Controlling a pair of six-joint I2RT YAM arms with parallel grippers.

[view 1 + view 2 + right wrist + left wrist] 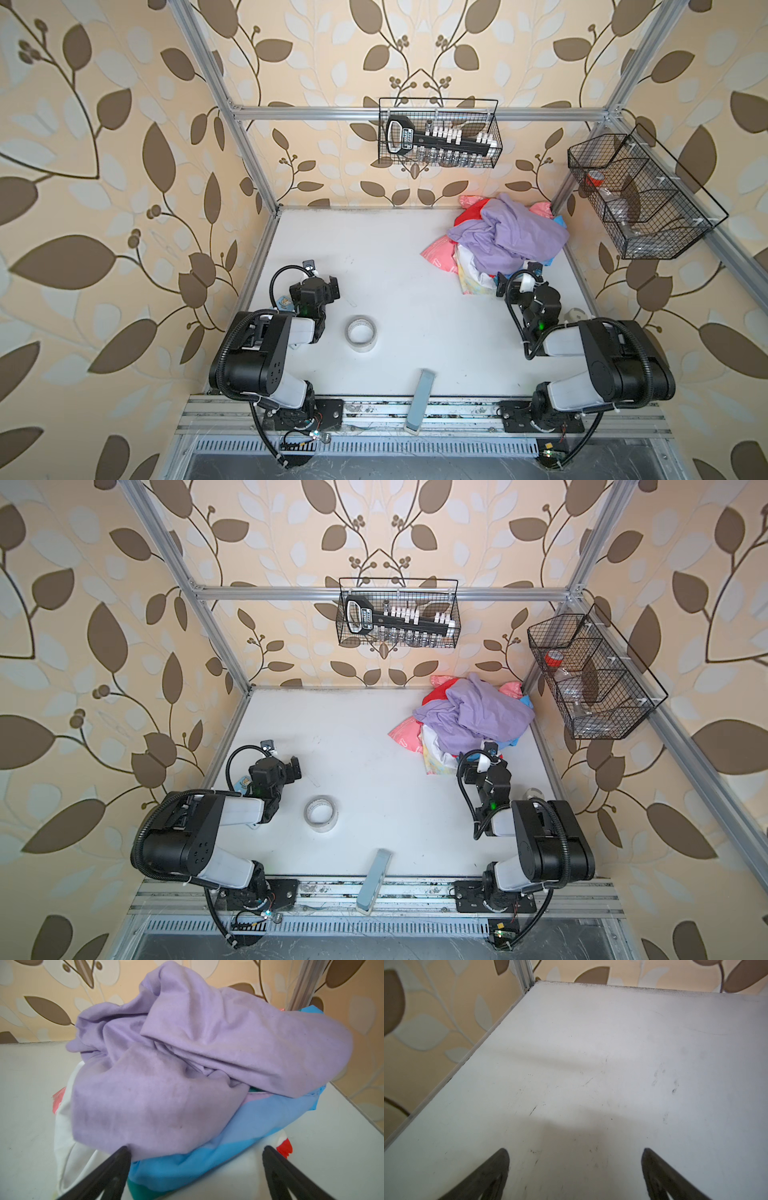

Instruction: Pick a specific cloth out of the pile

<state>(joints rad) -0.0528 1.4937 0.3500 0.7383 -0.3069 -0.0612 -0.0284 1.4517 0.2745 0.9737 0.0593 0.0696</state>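
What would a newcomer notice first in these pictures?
The pile in the far right corner of the table, topped by a big lavender cloth, catches the eye first. The right gripper stands open just in front of it. A tape roll lies between the two arms.

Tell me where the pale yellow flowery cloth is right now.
In both top views, on the right, the cloth peeks out at the near foot of the pile, just left of the right pincer.

Beige leaf wallpaper (104,166); aluminium frame (311,112); white tabletop (374,249); black wire baskets (386,160) hung on frame.
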